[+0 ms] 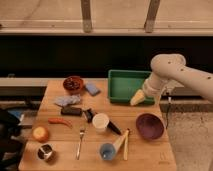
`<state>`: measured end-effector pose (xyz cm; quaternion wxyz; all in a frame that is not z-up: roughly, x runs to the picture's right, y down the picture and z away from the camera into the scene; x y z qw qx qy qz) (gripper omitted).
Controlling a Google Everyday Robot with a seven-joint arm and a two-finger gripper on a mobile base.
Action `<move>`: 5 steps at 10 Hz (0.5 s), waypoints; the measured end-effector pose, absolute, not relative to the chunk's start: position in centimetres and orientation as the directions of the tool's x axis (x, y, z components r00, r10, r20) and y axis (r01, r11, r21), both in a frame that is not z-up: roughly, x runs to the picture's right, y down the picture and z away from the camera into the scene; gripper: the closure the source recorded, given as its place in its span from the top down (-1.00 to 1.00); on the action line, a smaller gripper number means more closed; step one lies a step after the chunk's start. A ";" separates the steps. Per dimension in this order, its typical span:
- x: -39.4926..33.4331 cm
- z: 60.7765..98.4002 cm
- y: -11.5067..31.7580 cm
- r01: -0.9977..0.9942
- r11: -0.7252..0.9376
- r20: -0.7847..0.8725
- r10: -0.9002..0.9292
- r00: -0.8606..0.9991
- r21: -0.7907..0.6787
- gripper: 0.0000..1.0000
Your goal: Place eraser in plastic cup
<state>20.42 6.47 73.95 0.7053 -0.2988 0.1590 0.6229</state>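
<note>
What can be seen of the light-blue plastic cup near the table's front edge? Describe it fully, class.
The plastic cup is small, round and light blue, smooth like plastic. It stands upright, mouth up, near the front edge of the wooden table. Its inside looks darker. A pale utensil lies at its right side, touching or beside it; I cannot tell which. The gripper, open, hangs far off by the green tray.

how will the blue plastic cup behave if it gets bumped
The plastic cup looks small, so it is probably light and apt to slide or tip. It stands upright, so rolling seems unlikely. The gripper hangs over the green tray, well away.
</note>
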 end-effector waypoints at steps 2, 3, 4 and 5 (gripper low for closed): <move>17.6 73.9 4.7 -0.948 0.163 -0.549 0.782 0.294 -0.274 0.60; 16.4 74.0 4.0 -0.930 0.215 -0.527 0.775 0.348 -0.299 0.60; 15.1 74.1 3.5 -0.910 0.259 -0.508 0.764 0.398 -0.323 0.60; 12.9 74.6 2.7 -0.876 0.325 -0.484 0.738 0.471 -0.357 0.60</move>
